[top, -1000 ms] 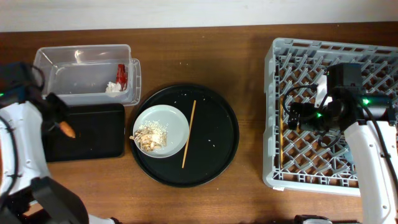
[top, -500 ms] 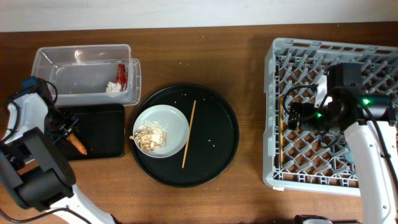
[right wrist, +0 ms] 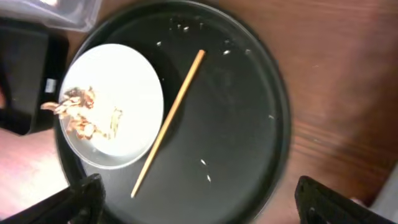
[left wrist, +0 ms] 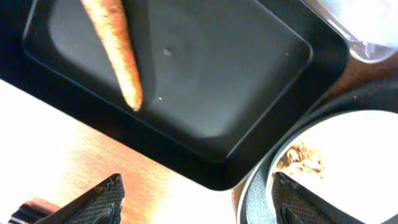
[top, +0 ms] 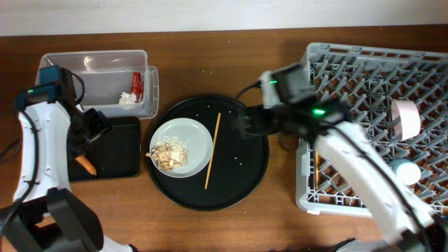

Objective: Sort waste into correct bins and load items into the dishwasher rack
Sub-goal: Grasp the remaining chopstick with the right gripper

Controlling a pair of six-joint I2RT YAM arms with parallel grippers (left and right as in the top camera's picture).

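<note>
The orange carrot stick [left wrist: 115, 50] lies loose in the shallow black tray [left wrist: 205, 81], near its left end [top: 85, 164]. My left gripper [left wrist: 199, 202] hovers over that tray's corner [top: 94, 124], open and empty. The clear tub [top: 98, 84] holds the red wrapper [top: 137, 84] and white paper scrap [top: 127, 99]. The pale plate [right wrist: 115, 81] carries beige food scraps [right wrist: 84, 112]. One wooden chopstick [right wrist: 168, 121] lies beside it. My right gripper [right wrist: 205, 205] hangs open above the round tray [top: 245, 126], holding nothing. The grey rack [top: 350, 70] contains a white bowl [top: 404, 117], a light-blue cup [top: 406, 170] and a chopstick [top: 316, 161].
The large round black tray [right wrist: 249, 124] bears the plate, the chopstick and a few crumbs. Bare wooden table [top: 231, 56] runs between the tub, the round tray and the rack. My right arm [top: 350, 154] stretches across the rack's left edge.
My left gripper opened and let the carrot stick drop into the black tray. My right arm swung left from the rack to above the round tray, uncovering the bowl and cup.
</note>
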